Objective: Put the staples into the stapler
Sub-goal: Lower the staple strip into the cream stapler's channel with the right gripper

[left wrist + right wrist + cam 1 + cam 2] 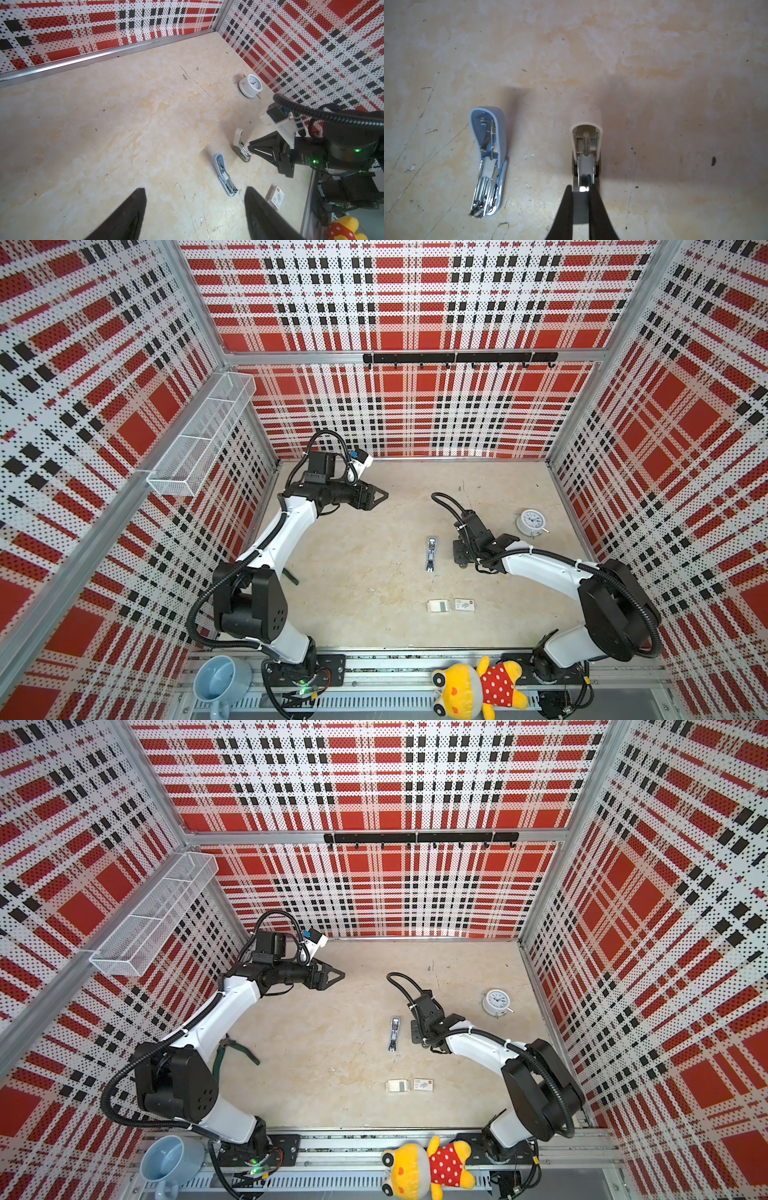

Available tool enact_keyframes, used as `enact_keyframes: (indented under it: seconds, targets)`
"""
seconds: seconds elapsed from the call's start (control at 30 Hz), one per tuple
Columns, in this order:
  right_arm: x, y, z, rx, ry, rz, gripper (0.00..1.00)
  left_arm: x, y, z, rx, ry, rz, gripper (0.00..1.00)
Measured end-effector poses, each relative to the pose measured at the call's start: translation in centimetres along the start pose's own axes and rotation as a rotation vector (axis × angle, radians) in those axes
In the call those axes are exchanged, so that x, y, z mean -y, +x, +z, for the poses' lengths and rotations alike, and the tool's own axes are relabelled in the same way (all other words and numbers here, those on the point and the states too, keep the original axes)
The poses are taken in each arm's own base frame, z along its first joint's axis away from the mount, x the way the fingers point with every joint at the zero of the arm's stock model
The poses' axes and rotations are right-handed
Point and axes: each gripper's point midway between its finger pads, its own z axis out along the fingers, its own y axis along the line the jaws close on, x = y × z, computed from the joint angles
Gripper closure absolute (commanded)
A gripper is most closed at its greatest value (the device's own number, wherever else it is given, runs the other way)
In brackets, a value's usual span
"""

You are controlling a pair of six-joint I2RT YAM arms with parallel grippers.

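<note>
Black and thin, your right gripper (580,190) pinches a small grey strip of staples over the beige stapler (586,128). Its two jaws are squeezed nearly together on that strip. The beige stapler sits on the table (654,62) with its lid tipped up. Just beside it lies the blue stapler (488,153), and nothing touches it. It is open too, so you can see the spring and the silver channel inside. In both top views the blue stapler (431,553) is near the middle of the table, left of your right gripper. More staples (440,606) are nearer the front edge, in a small white tray (430,605), well apart from the blue stapler. A white sleeve (464,605) with a red mark lies just beside the tray. Your left gripper (194,188) is up in the air at the back left, its jaws spread wide and holding nothing. A small white clock (532,522) sits near the right wall.
</note>
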Motion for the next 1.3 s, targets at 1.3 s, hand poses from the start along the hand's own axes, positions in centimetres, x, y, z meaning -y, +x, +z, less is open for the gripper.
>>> enact_keyframes:
  seconds: [1.3]
  targets:
    - [0.4, 0.9, 1.2, -0.008, 0.024, 0.031, 0.94, -0.2, 0.4, 0.3, -0.009, 0.002, -0.007, 0.23]
